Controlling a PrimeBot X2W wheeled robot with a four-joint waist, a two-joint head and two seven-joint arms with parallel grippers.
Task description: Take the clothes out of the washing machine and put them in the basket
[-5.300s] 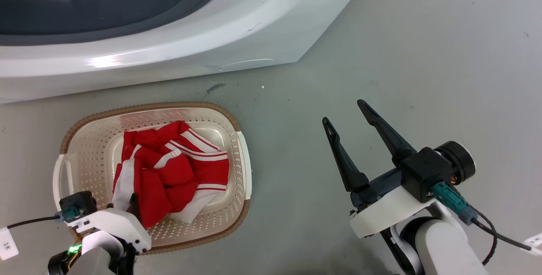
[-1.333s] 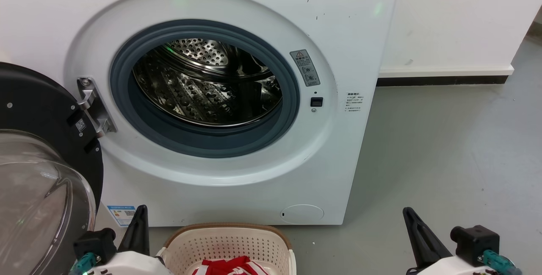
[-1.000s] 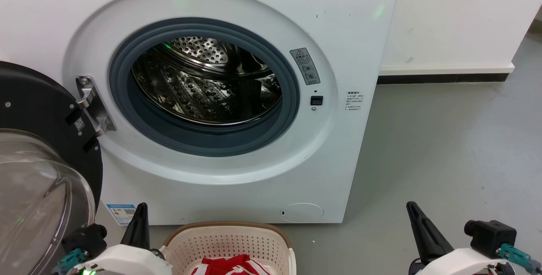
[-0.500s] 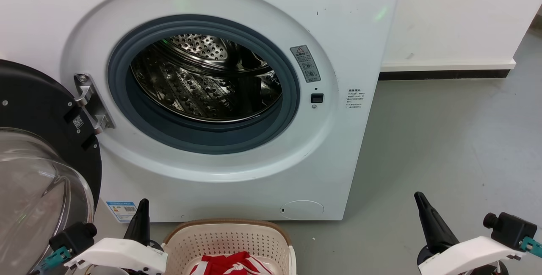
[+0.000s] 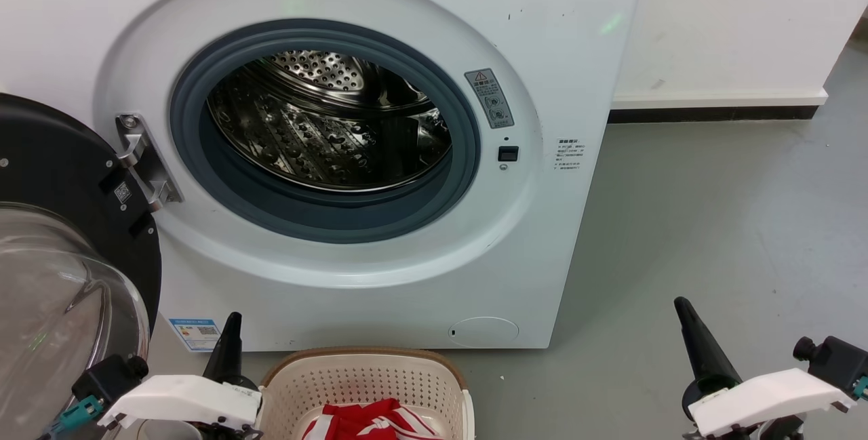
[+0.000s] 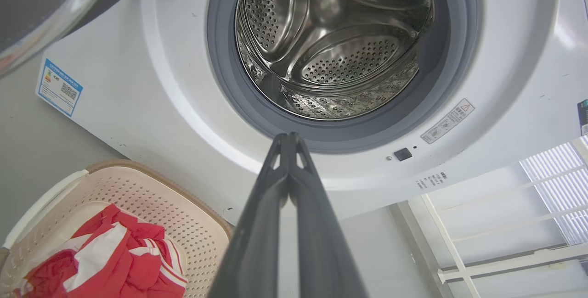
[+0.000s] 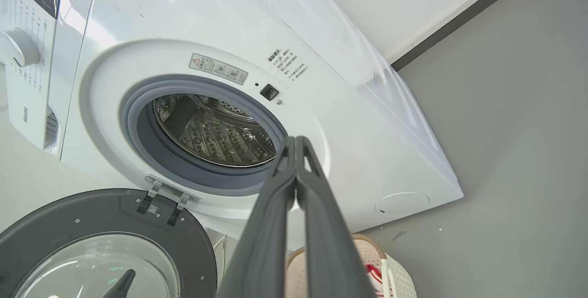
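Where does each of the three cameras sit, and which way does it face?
Head view: on the head, facing forward and down at the washing machine and its open door; left hand and right hand at the bottom corners.
Left wrist view: on the left wrist, looking up along its shut fingers into the drum.
Right wrist view: on the right wrist, tilted, looking along its shut fingers toward the drum.
Shared: all three show the basket holding red clothes.
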